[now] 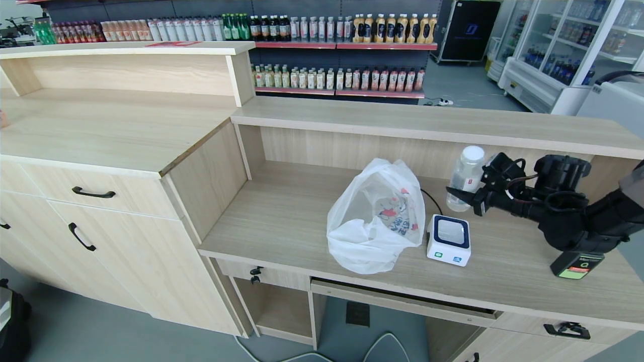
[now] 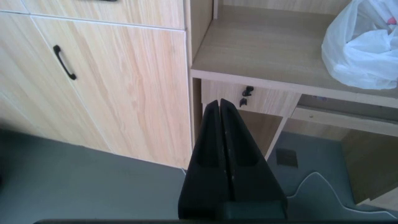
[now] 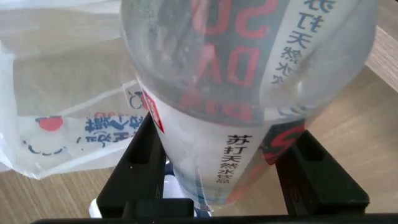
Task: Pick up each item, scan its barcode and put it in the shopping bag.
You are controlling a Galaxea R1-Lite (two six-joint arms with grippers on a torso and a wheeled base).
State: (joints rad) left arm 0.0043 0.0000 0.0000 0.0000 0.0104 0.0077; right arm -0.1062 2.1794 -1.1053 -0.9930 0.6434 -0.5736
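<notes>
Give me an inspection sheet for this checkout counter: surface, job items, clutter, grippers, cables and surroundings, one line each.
Surface: wooden counter, bare wood around the things.
Job's things: white bag with print on it; scanner beside it on the right arm's side; bottle upright behind the scanner.
Clutter: black and green box on the counter under the right arm.
Grippers: right gripper shut low on the bottle; left gripper shut, holding nothing, low beside the cabinet.
Cables: black cable runs from behind the bag to the scanner.
Surroundings: drink shelves behind the counter; fridges at the far right.
</notes>
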